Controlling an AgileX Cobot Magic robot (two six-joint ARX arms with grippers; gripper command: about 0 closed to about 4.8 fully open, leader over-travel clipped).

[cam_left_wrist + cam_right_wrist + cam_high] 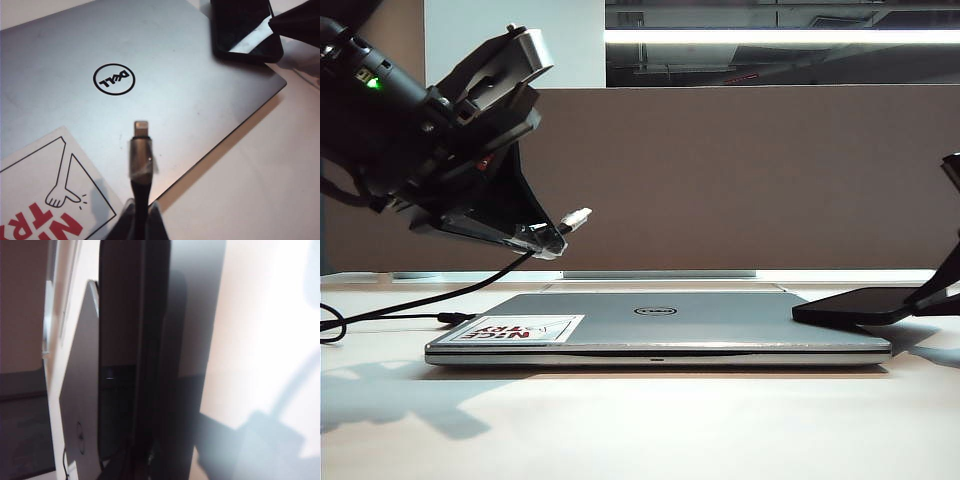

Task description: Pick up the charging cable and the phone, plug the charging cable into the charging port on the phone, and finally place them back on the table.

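Charging cable (pixel 470 290): plug tip raised over the laptop's (pixel 720 325) left half, pinched in the closed left gripper (pixel 545 240). Phone (pixel 855 303): at the laptop's right edge, clamped by the right gripper (pixel 928 298). Table (pixel 640 430) beneath.

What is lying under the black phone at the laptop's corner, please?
The phone, pinched by the right gripper, rests on the silver Dell laptop; its underside is hidden. The left gripper holds the charging cable.

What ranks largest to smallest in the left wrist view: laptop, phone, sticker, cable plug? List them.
1. Laptop, filling most of the view.
2. Sticker, cut off by the frame edge.
3. Phone, also cut off, so its rank against the sticker is unsure.
4. Cable plug, smallest even though nearest the camera.
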